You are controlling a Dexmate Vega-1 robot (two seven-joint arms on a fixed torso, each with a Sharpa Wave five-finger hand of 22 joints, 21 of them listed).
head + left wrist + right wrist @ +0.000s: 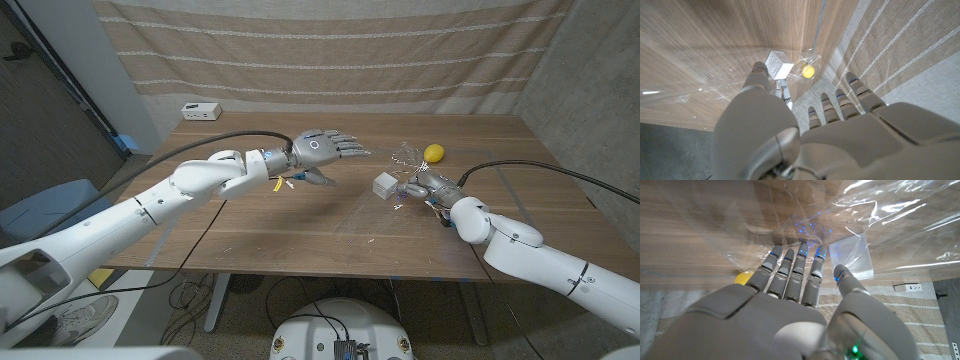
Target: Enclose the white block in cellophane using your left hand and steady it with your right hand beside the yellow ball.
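White block (386, 184) sits on the wooden table (300, 240), right of centre, a small cube with no clear long axis, one corner turned toward the camera. Crinkled cellophane (405, 160) lies over and around it. Yellow ball (434, 153) rests just beyond. Right hand (418, 189) is beside the block, fingers extended onto the cellophane, thumb at the block. Left hand (322, 148) hovers well apart, fingers spread, holding nothing.
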